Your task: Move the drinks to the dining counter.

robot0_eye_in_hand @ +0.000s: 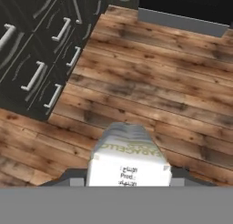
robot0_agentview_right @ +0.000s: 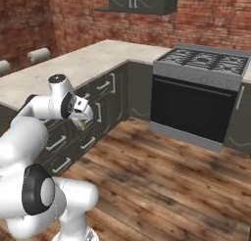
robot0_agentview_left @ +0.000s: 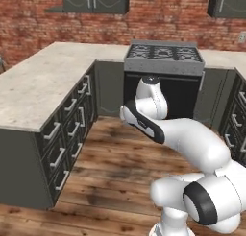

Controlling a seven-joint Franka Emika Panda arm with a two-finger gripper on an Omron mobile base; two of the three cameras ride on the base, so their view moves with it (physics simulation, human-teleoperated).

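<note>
A pale cream can with a yellowish-green band and printed lettering stands between my fingertips in the hand view, with wooden floor below it. My gripper is shut on this can. In the right base view the gripper hangs from the folded arm with the can under it, level with the drawer fronts and above the floor. In the left base view the arm's own links hide the hand. The dining counter is in view on the left.
An L-shaped stone counter over dark drawers runs along the left and meets the stove at the back brick wall. Grey stool backs show behind that counter. Wooden floor lies open in front of the oven.
</note>
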